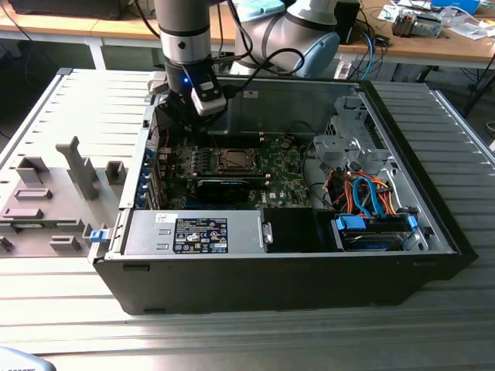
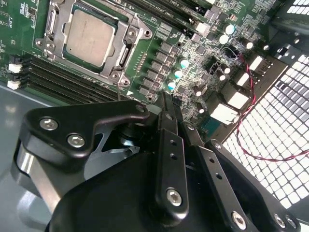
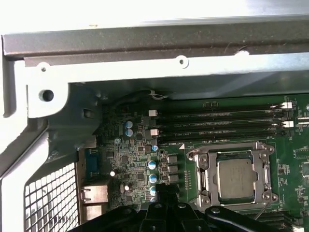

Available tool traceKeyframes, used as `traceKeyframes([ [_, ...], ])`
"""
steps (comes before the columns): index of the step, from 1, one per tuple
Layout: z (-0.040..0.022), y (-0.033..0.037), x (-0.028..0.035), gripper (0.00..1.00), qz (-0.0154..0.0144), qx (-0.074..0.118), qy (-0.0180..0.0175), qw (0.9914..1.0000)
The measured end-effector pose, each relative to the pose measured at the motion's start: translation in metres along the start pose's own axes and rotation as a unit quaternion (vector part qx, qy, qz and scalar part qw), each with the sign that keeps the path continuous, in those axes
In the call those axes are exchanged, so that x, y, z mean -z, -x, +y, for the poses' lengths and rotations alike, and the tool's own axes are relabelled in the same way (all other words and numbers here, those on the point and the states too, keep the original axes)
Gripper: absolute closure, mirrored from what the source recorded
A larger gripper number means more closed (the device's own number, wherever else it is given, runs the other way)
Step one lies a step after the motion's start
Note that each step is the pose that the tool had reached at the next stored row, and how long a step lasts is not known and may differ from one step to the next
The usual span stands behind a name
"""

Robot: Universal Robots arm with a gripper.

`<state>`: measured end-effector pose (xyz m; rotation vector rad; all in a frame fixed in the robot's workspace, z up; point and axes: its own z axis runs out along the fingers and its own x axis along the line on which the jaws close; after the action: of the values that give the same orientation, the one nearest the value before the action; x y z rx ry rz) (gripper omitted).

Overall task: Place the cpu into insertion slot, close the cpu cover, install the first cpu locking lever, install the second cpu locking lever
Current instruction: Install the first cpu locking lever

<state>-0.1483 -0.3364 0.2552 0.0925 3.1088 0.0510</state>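
Ribbed metal tabletop [image 1: 255, 340] supports the open computer case [image 1: 309, 270]. Beyond the gripper's [image 2: 166, 104] closed, empty fingertips, the cpu [image 2: 89, 36] sits in the insertion slot [image 3: 200, 180], with the cpu cover [image 2: 50, 21] closed around it. Memory slots [image 3: 217, 128] lie beside the socket.

A ribbed grey metal bench [image 1: 255, 332] spreads out under the open computer case [image 1: 309, 270]. Behind the case stand wooden desks [image 1: 464, 48] strewn with cables and small clutter. Beside the case, toward the exterior view's left, grey fixture blocks [image 1: 54, 193] rest on the bench.
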Motion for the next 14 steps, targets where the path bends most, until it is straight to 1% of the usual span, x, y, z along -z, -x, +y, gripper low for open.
traceKeyframes([
  [7, -0.0001, -0.0014, 0.0000, 0.89, -0.0002, 0.000, 0.0000, 1.00000],
  [10, 0.0001, 0.0016, 0.0000, 0.89, -0.0001, 0.000, 0.0000, 1.00000],
  [13, 0.0003, 0.0062, -0.0001, 0.89, 0.0002, 0.000, 0.0000, 1.00000],
  [14, 0.0003, 0.0064, 0.0000, 0.89, 0.0002, -0.002, 0.0002, 1.00000],
])
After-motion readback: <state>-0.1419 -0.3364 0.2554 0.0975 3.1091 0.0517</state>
